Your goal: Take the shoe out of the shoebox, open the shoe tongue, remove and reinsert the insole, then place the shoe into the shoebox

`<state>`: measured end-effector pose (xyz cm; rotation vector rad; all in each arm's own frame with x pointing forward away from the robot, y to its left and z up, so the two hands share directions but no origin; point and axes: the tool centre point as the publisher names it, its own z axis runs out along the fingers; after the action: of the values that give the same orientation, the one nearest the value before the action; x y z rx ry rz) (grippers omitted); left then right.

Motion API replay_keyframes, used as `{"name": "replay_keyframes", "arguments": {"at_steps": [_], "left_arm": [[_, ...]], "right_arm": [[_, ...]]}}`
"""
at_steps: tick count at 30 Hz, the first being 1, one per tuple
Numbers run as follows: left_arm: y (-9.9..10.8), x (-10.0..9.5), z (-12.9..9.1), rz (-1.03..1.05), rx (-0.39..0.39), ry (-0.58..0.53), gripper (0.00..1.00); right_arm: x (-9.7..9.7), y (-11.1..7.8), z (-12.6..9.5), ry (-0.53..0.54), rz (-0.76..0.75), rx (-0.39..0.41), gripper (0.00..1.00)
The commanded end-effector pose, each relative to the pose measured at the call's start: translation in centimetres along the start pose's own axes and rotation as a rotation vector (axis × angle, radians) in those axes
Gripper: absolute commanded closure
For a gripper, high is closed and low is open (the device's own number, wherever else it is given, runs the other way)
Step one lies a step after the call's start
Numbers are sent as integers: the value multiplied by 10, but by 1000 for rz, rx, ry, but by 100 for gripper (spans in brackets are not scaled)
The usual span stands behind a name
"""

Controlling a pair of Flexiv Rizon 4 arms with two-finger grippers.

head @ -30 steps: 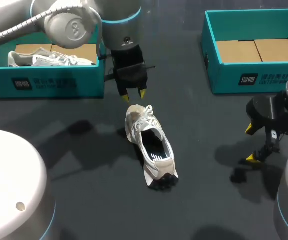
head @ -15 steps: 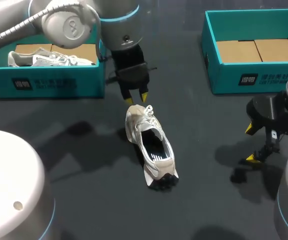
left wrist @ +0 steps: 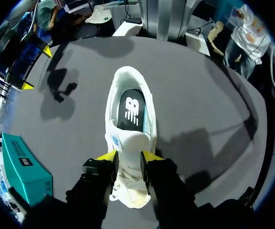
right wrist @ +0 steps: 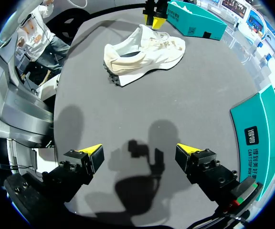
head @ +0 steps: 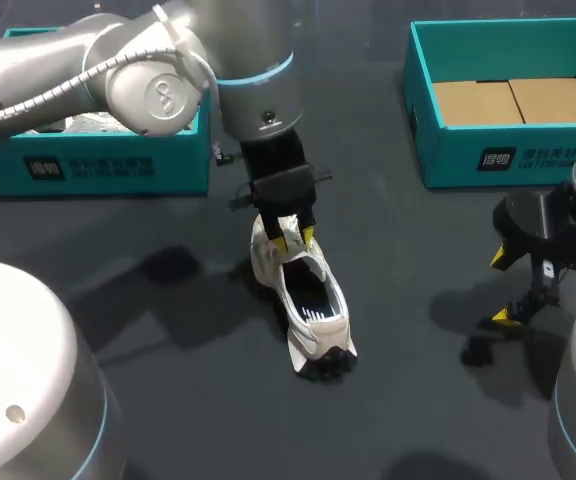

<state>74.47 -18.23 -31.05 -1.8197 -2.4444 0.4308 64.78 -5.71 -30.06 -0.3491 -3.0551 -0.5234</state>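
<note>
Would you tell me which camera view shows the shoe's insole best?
The left wrist view: it looks straight into the shoe, showing the dark insole openly. The head view shows it smaller; the right wrist view only a dark sliver.

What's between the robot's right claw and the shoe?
Only bare table lies between the right gripper and the shoe; the right wrist view shows it.

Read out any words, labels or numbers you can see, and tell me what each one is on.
Left shoebox, front wall: white print, too small and blurred to read.
Right shoebox, front wall: the same kind of white print, also too blurred to read.
Insole inside the shoe: a white logo only, no readable words.
No numbers or signs can be read anywhere else.
</note>
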Motion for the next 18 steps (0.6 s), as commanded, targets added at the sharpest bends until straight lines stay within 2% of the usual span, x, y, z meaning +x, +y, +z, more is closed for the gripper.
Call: {"name": "replay_keyframes", "arguments": {"at_steps": [1, 7, 14, 18], "left_arm": [[-3, -1, 22, -2, 36, -8, 71], [-18, 3, 38, 9, 31, 17, 71], [-32, 1, 8, 54, -29, -40, 70], [-33, -6, 14, 67, -44, -42, 70]], "right_arm": [[2, 0, 0, -3, 0, 1, 0], [2, 0, 0, -3, 0, 1, 0], [2, 0, 0, -3, 0, 1, 0], [2, 0, 0, -3, 0, 1, 0]]}}
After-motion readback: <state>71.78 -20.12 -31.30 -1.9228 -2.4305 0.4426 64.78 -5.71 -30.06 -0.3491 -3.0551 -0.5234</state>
